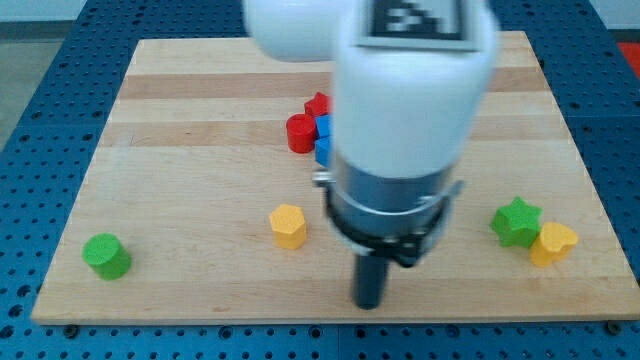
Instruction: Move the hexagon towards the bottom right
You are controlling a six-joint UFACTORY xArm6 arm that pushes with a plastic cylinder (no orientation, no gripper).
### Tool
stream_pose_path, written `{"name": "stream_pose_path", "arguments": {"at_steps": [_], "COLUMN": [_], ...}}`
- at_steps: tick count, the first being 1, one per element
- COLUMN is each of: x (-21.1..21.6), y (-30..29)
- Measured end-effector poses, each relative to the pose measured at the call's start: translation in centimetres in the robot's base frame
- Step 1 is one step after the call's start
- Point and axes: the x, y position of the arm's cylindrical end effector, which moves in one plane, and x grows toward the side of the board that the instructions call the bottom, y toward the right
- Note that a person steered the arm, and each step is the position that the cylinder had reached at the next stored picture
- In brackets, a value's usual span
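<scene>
My tip [369,303] rests near the view's bottom edge of the wooden board [200,130], a little right of the middle; it is a bare dark rod with nothing clamped on it and no block touching it; above it the rod runs up into a grey collar and the big white arm [410,90], which fills the top centre of the view and is blurred. The nearest block is the yellow hexagon [288,226], which sits to the view's left of my tip and somewhat higher up the board, clearly apart from it, lying flat in the lower middle of the board. Further up, just left of the arm, is a tight group: a red cylinder [300,133], a second red block [318,104] whose shape I cannot make out because the arm covers part of it, and two blue blocks [323,138] mostly hidden behind the arm; the four look to be touching or nearly so. Off to the view's right, near the board's edge, a green star [516,221] stands against a yellow heart-like block [553,243] just below and to its right. Far to the view's left, near the bottom corner, a green cylinder [106,256] stands alone, well apart from everything else.
</scene>
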Motion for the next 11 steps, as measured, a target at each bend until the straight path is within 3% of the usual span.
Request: {"name": "stream_pose_path", "arguments": {"at_steps": [2,4,8,11], "x": [-1.8,-6.4,-8.0,-3.2], "y": [-8.6,-11.6,-2.4,-1.5]}}
